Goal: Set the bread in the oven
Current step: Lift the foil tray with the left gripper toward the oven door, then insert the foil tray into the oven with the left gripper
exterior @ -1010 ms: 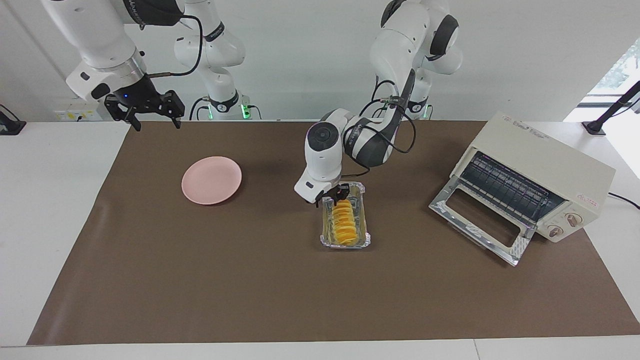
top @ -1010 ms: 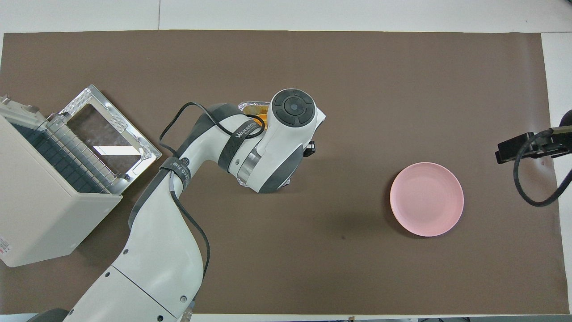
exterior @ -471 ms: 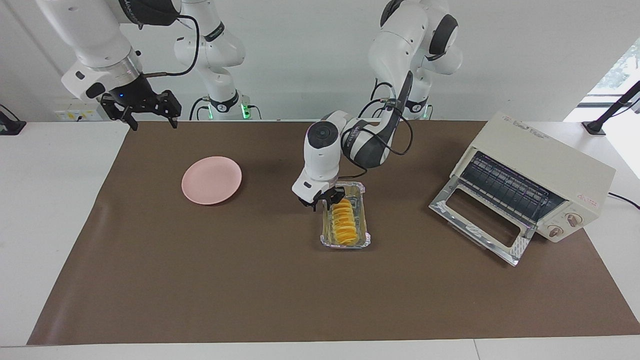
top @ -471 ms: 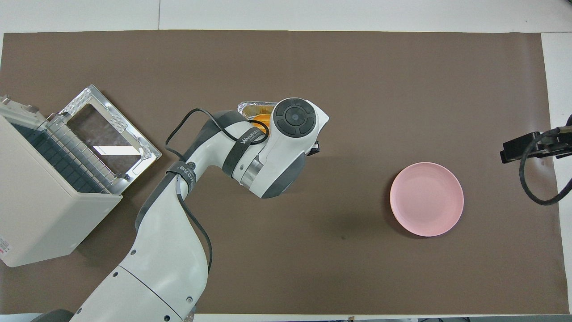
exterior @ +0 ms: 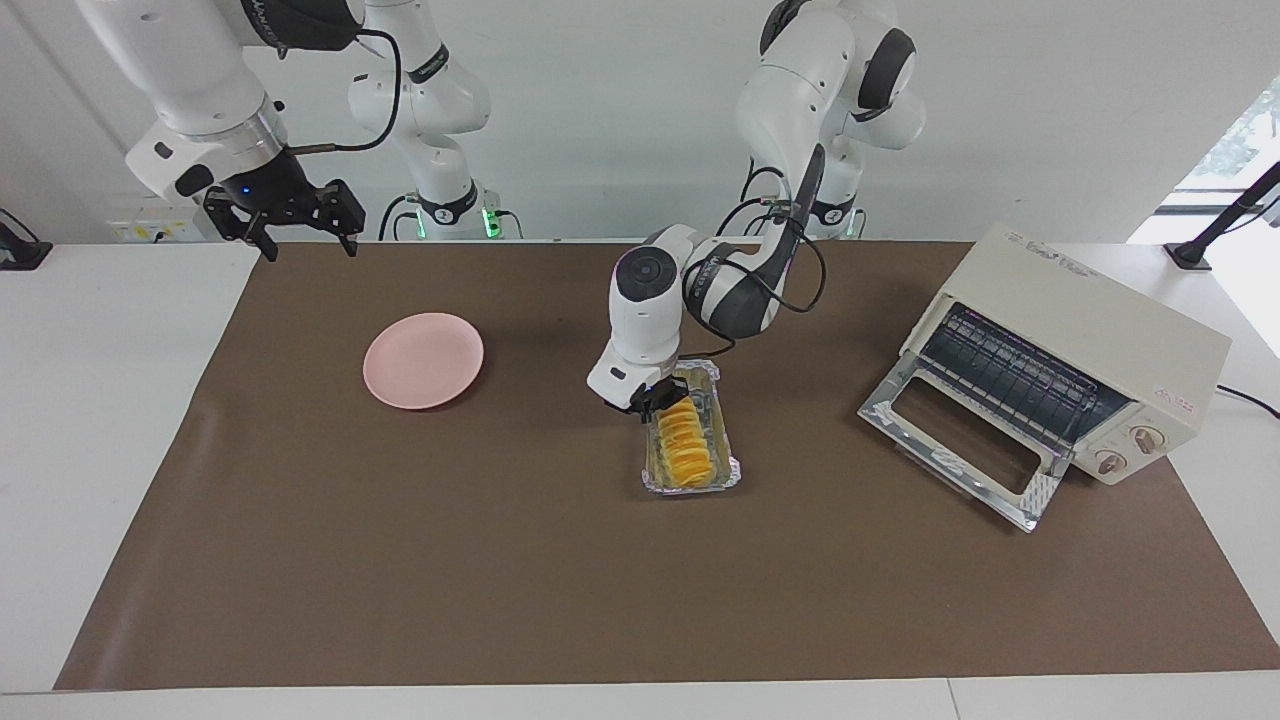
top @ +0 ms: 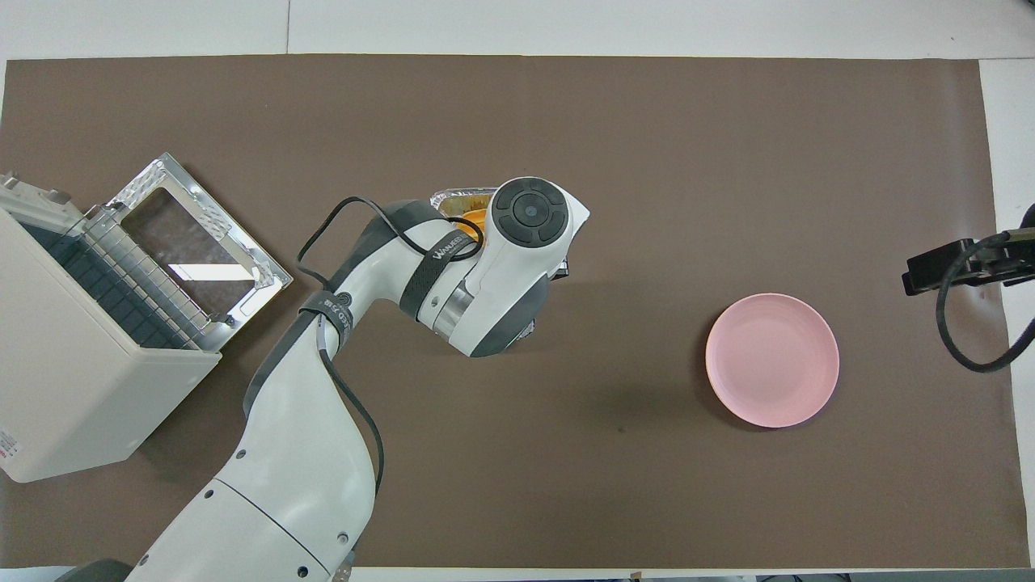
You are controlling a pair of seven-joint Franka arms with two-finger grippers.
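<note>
Left gripper (exterior: 655, 400) clamped at the robot-side end of the foil tray (exterior: 725, 440), where the bread (exterior: 682, 445) lies.

Its fingertips have met at the tray's end nearest the robots, on the corner toward the right arm's end; whether they pinch the foil rim or the loaf's end cannot be told. The bread lies lengthwise in the tray, mid-table. Toward the left arm's end stands the oven (exterior: 1090, 345), its glass door (exterior: 960, 450) dropped open onto the brown mat (exterior: 500, 560) and its wire rack showing. Toward the right arm's end a pink plate (exterior: 423, 360) sits on the mat. The right gripper (exterior: 300, 240) waits with fingers apart, raised over the middle of the mat's edge at the right arm's end. The mat covers a white table (exterior: 100, 400); a plain white wall (exterior: 600, 100) rises at the robots' backs.
</note>
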